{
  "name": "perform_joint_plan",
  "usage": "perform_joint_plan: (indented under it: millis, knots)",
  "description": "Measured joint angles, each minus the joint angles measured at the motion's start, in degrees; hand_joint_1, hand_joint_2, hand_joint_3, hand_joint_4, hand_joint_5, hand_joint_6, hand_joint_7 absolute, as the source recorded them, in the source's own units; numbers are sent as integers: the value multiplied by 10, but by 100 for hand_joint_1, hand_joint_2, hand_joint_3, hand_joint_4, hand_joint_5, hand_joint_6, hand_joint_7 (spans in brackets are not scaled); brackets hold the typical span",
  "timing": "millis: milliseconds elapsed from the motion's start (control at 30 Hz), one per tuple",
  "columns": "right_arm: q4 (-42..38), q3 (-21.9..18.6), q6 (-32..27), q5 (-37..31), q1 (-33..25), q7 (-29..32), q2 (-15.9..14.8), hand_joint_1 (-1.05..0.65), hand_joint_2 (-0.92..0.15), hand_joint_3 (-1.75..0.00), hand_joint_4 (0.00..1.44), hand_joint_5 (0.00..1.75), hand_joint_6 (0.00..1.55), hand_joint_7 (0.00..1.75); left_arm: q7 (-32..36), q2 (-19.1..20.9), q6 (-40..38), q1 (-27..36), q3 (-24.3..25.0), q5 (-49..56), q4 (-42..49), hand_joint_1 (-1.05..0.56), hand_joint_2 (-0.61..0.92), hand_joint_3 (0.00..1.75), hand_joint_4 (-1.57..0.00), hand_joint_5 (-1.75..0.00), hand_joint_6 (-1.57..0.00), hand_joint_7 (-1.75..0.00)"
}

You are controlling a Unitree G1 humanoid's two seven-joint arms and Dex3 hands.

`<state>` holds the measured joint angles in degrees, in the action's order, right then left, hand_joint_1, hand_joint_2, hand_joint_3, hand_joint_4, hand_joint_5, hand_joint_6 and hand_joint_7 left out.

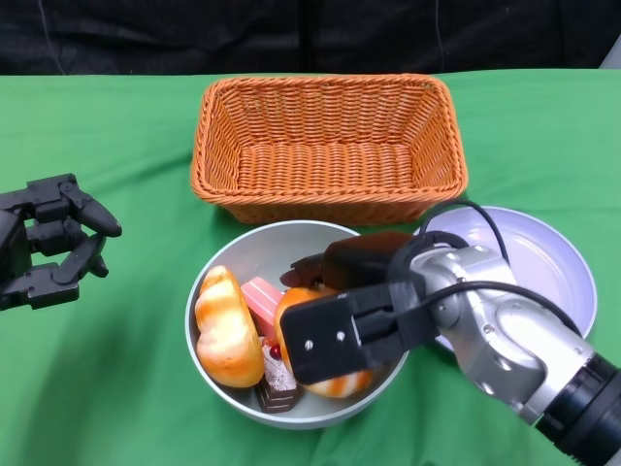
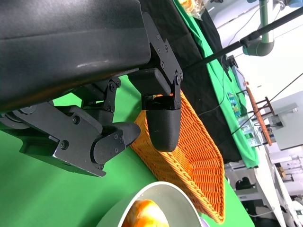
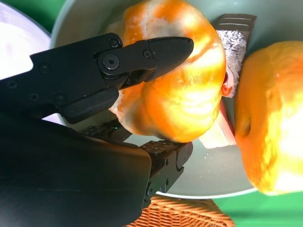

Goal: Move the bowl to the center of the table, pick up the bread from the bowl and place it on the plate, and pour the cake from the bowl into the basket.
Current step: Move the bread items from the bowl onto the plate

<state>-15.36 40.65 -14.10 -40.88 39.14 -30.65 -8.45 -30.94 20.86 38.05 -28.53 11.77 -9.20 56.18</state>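
Bread-transfer step: the right hand (image 1: 335, 335) is closing in on a bread roll (image 3: 182, 80) inside the bowl (image 1: 218, 267), left hand (image 1: 49, 252) open and idle; next, lift toward the plate (image 1: 548, 262).

woven wicker basket (image 1: 330, 146); smooth matt bowl (image 1: 233, 257); glossy bread (image 3: 184, 90); green cloth table (image 1: 116, 388).

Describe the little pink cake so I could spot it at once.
Find the orange wicker basket at the back of the green table; the grey bowl sits just in front of it. Inside, between two orange-and-white breads, lies the pink cake: small, flat-sided and pink, unlike the rounded breads and the dark chocolate cake beside it.
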Motion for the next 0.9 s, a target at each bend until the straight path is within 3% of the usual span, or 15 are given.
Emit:
perform_joint_plan:
  millis: [133,200,233,267,333,433,633,700,900]
  knots:
    - [-27,1,24,-4,-1,34,7,-80,-92,-9,81,17,41,3,0,0,0,0,-1,0,-1,2,66,92,-69,-158,-73,-126]
    - [-33,0,33,-5,-7,56,11,-67,-91,-4,101,33,53,5,0,0,1,0,-2,0,-1,0,66,92,-69,-158,-74,-126]
    - [-35,-1,37,-6,-13,71,13,-64,-91,-2,101,44,56,3,0,0,1,0,-2,0,-1,0,65,92,-70,-158,-74,-127]
    - [-36,-4,42,-6,-20,88,15,-46,-90,-1,93,94,73,6,0,0,1,0,-3,1,-1,-1,65,92,-70,-159,-74,-126]
    - [-37,-22,62,3,-43,134,18,-33,-92,-4,80,141,95,13,0,0,3,0,-4,4,-2,-1,64,92,-70,-159,-74,-126]
    - [-36,-43,91,19,-68,181,19,-30,-92,-10,79,161,103,16,0,0,5,0,-5,5,-2,-1,64,92,-70,-159,-74,-126]
    - [-6,-82,112,41,-95,207,18,-32,-92,-11,80,156,105,11,1,0,7,0,-6,9,-1,-1,65,92,-70,-158,-75,-125]
    - [12,-99,114,55,-104,209,18,-30,-92,-9,84,138,108,9,1,0,7,0,-6,9,0,0,65,92,-70,-158,-75,-124]
    - [106,-143,85,87,-114,180,16,-30,-92,-11,84,116,109,5,2,0,10,0,-7,11,3,-1,64,92,-70,-159,-75,-125]
